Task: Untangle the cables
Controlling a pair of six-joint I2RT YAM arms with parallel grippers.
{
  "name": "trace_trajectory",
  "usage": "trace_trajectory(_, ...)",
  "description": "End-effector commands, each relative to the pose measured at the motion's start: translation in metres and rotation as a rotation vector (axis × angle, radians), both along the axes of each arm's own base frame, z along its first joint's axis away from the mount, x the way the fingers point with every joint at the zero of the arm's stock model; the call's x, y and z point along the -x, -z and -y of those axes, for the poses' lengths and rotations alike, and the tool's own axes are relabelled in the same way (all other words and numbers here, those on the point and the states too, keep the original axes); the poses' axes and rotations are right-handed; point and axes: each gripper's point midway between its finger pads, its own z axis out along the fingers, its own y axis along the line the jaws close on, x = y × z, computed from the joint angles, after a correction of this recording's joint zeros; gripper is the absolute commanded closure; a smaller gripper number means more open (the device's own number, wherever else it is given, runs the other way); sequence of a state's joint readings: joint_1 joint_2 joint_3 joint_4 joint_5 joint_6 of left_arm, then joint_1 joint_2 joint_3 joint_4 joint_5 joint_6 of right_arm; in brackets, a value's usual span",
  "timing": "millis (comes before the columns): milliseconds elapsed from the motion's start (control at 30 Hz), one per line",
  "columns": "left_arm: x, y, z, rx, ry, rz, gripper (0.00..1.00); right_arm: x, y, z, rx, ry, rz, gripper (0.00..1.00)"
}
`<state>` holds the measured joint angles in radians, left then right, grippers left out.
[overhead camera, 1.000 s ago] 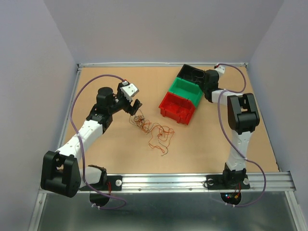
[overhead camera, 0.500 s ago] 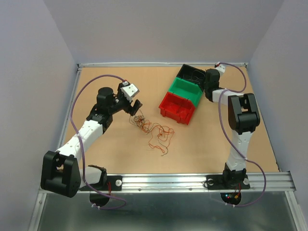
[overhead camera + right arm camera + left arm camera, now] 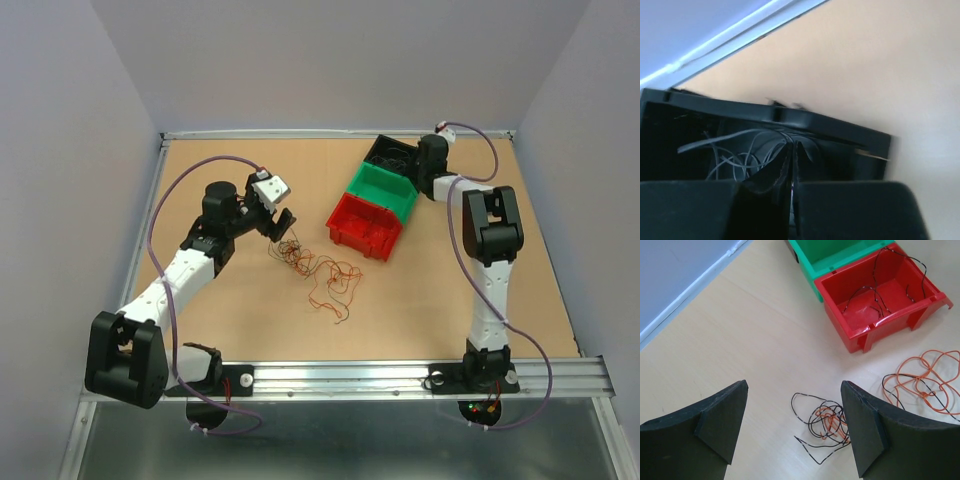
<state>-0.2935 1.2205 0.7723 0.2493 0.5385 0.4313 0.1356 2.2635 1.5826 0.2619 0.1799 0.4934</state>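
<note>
Mid-surface, the cables (image 3: 318,268) lie in a loose orange-and-dark tangle, with more strands in the red bin (image 3: 358,240) and black bin (image 3: 378,150) toward the far right corner; hair-thin, light, limp and snaggy, so best nipped at one outlying loop, not the knot. Over its end the left pincer (image 3: 278,222) hovers released; the right pincer (image 3: 432,150) is clenched in the black bin, on a strand or not I can't tell. Since a second ago the right arm shifted toward the far edge and clenched; left side unchanged.

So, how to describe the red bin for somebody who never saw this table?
On the wooden table, right of centre, three bins form a slanting row. The red bin is the end one nearest the loose cables, beside the green bin.
</note>
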Motion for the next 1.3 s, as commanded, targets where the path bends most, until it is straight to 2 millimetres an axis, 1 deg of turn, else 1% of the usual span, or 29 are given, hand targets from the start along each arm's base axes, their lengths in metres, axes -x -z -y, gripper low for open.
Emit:
trace_trajectory(0, -0.003, -0.007, 0.005, 0.000, 0.023, 0.029, 0.14, -0.006, 0.006, -0.005, -0.009, -0.023, -0.021, 0.91)
trace_trajectory(100, -0.003, -0.006, 0.005, -0.003, 0.022, 0.027, 0.14, -0.004, -0.006, -0.008, -0.011, -0.042, -0.004, 0.79)
trace_trajectory(133, -0.003, -0.006, 0.005, -0.003, 0.024, 0.027, 0.14, -0.004, -0.022, -0.010, -0.012, -0.056, 0.021, 0.78)
trace_trajectory(167, -0.003, -0.006, 0.005, -0.008, 0.024, 0.030, 0.14, -0.002, -0.027, -0.011, -0.008, -0.063, 0.025, 0.77)
trace_trajectory(200, -0.004, -0.007, 0.004, -0.012, 0.015, 0.031, 0.14, 0.000, -0.034, -0.010, -0.006, -0.064, 0.036, 0.72)
trace_trajectory(267, -0.005, -0.004, 0.002, -0.021, 0.005, 0.028, 0.14, 0.004, -0.063, -0.009, -0.002, -0.064, 0.078, 0.67)
trace_trajectory(300, -0.006, -0.005, 0.002, -0.021, 0.005, 0.028, 0.14, 0.011, -0.060, -0.006, 0.006, -0.062, 0.067, 0.61)
trace_trajectory(333, -0.006, -0.004, 0.002, -0.023, 0.002, 0.024, 0.14, 0.014, -0.067, -0.007, 0.009, -0.063, 0.077, 0.59)
trace_trajectory(367, -0.007, -0.005, 0.001, -0.025, -0.005, 0.026, 0.14, 0.018, -0.083, -0.006, 0.011, -0.063, 0.103, 0.53)
trace_trajectory(467, -0.007, -0.003, 0.000, -0.028, -0.009, 0.022, 0.13, 0.030, -0.092, -0.006, 0.011, -0.067, 0.117, 0.45)
trace_trajectory(500, -0.007, -0.003, 0.000, -0.028, -0.011, 0.020, 0.13, 0.036, -0.101, -0.006, 0.008, -0.069, 0.135, 0.40)
trace_trajectory(567, -0.008, -0.001, 0.000, -0.031, -0.014, 0.012, 0.12, 0.042, -0.106, -0.007, 0.006, -0.079, 0.144, 0.33)
trace_trajectory(700, -0.005, 0.000, 0.001, -0.036, 0.002, 0.005, 0.12, 0.065, -0.109, -0.013, -0.005, -0.113, 0.145, 0.27)
trace_trajectory(733, -0.004, 0.001, 0.002, -0.044, 0.011, 0.007, 0.11, 0.072, -0.129, -0.016, -0.016, -0.129, 0.194, 0.26)
trace_trajectory(767, -0.002, 0.002, 0.003, -0.047, 0.016, 0.003, 0.11, 0.089, -0.111, -0.023, -0.026, -0.174, 0.157, 0.24)
trace_trajectory(800, -0.001, 0.004, 0.004, -0.054, 0.024, 0.002, 0.10, 0.098, -0.111, -0.028, -0.032, -0.203, 0.159, 0.23)
trace_trajectory(833, 0.000, 0.008, 0.003, -0.069, 0.030, -0.006, 0.09, 0.111, -0.112, -0.040, -0.046, -0.264, 0.163, 0.21)
trace_trajectory(867, 0.003, 0.010, 0.006, -0.076, 0.047, -0.011, 0.08, 0.135, -0.112, -0.051, -0.061, -0.329, 0.163, 0.19)
trace_trajectory(900, 0.006, 0.011, 0.007, -0.084, 0.061, -0.012, 0.07, 0.151, -0.111, -0.057, -0.056, -0.355, 0.166, 0.17)
trace_trajectory(933, 0.013, 0.014, 0.012, -0.101, 0.103, -0.014, 0.06, 0.170, -0.136, -0.070, -0.059, -0.393, 0.232, 0.17)
trace_trajectory(967, 0.019, 0.015, 0.016, -0.111, 0.132, -0.015, 0.06, 0.186, -0.139, -0.074, -0.060, -0.407, 0.249, 0.16)
trace_trajectory(1000, 0.023, 0.019, 0.019, -0.122, 0.154, -0.022, 0.06, 0.212, -0.105, -0.076, -0.071, -0.421, 0.190, 0.16)
trace_trajectory(1067, 0.034, 0.028, 0.026, -0.168, 0.202, -0.021, 0.05, 0.242, -0.110, -0.092, -0.098, -0.501, 0.247, 0.16)
trace_trajectory(1100, 0.041, 0.032, 0.035, -0.185, 0.228, -0.019, 0.05, 0.255, -0.122, -0.093, -0.111, -0.520, 0.289, 0.17)
trace_trajectory(1133, 0.043, 0.036, 0.039, -0.203, 0.234, -0.018, 0.05, 0.272, -0.107, -0.096, -0.114, -0.542, 0.267, 0.18)
trace_trajectory(1167, 0.041, 0.043, 0.039, -0.231, 0.222, -0.025, 0.05, 0.280, -0.105, -0.097, -0.116, -0.551, 0.268, 0.18)
trace_trajectory(1200, 0.041, 0.049, 0.042, -0.250, 0.224, -0.027, 0.05, 0.288, -0.113, -0.097, -0.115, -0.561, 0.299, 0.19)
trace_trajectory(1233, 0.042, 0.052, 0.048, -0.266, 0.233, -0.026, 0.05, 0.295, -0.110, -0.096, -0.117, -0.563, 0.298, 0.20)
trace_trajectory(1267, 0.038, 0.063, 0.047, -0.293, 0.213, -0.044, 0.05, 0.303, -0.099, -0.096, -0.116, -0.571, 0.282, 0.20)
